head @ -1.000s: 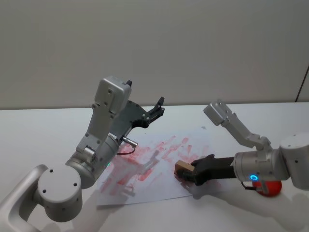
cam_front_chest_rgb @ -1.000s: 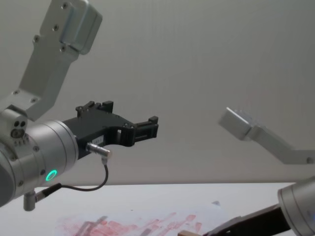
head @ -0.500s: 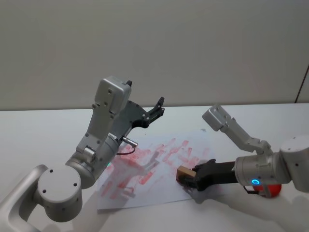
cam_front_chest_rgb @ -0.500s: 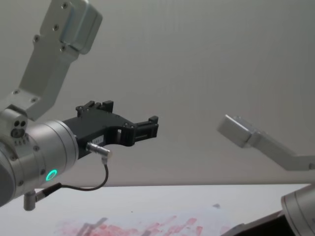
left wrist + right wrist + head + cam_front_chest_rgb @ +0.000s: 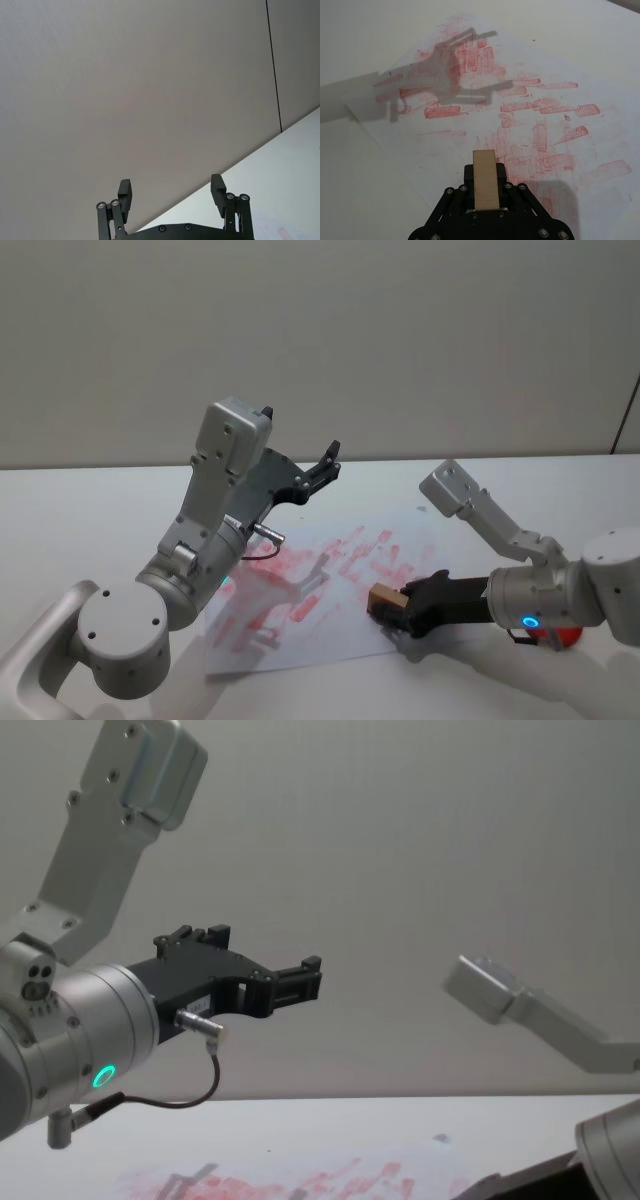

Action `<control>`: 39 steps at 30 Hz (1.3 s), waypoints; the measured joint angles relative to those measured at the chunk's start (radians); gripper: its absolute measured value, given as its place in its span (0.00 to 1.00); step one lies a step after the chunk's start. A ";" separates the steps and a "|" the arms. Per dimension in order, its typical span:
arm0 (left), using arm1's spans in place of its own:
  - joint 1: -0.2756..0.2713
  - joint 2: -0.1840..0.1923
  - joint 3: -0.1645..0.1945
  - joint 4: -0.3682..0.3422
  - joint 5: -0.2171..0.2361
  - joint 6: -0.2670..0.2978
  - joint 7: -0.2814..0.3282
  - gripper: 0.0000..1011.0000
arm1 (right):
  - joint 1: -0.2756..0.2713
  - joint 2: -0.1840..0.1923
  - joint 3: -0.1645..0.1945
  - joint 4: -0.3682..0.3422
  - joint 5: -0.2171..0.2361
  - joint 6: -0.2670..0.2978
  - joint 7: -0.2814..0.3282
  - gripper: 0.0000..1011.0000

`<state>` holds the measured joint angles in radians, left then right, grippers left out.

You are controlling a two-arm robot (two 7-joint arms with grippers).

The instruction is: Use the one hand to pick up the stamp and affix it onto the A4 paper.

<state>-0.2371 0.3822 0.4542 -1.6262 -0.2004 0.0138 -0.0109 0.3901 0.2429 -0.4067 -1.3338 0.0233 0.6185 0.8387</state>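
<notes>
Pinches wooden stamp (image 5: 485,180) in right gripper (image 5: 395,602) jaws, low over A4 paper (image 5: 290,635) for pressing; holds left gripper (image 5: 330,458) aloft, jaws spread.

right hand (image 5: 394,606) gripping stamp (image 5: 384,596), over A4 paper (image 5: 325,625)

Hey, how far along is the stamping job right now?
Picked up already: the right gripper clamps the wooden stamp. In hand: stamp sits low over the A4 paper, contact unclear. Remaining: press, lift away. The left gripper hangs raised, open.
</notes>
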 joint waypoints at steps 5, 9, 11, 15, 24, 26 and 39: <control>0.000 0.000 0.000 0.000 0.000 0.000 0.000 0.99 | -0.004 0.008 0.008 -0.021 0.005 -0.025 -0.044 0.22; 0.000 0.000 0.000 0.000 0.000 0.000 0.000 0.99 | -0.008 0.015 0.016 -0.044 0.012 -0.044 -0.079 0.22; 0.000 0.000 0.000 0.000 0.000 0.000 0.000 0.99 | -0.011 0.020 0.021 -0.059 0.016 -0.052 -0.097 0.22; 0.000 0.000 0.000 0.000 0.000 0.000 0.000 0.99 | -0.027 0.038 0.037 -0.104 0.029 -0.066 -0.154 0.22; 0.000 0.000 0.000 0.000 0.000 0.000 0.000 0.99 | -0.083 0.083 0.072 -0.202 0.077 -0.070 -0.287 0.22; 0.000 0.000 0.000 0.000 0.000 0.000 0.000 0.99 | -0.104 0.098 0.083 -0.232 0.093 -0.065 -0.321 0.22; 0.000 0.000 0.000 0.000 0.000 0.000 0.000 0.99 | -0.249 0.185 0.149 -0.387 0.202 -0.030 -0.545 0.22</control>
<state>-0.2371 0.3821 0.4542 -1.6262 -0.2004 0.0138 -0.0109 0.1409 0.4277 -0.2576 -1.7208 0.2257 0.5888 0.2939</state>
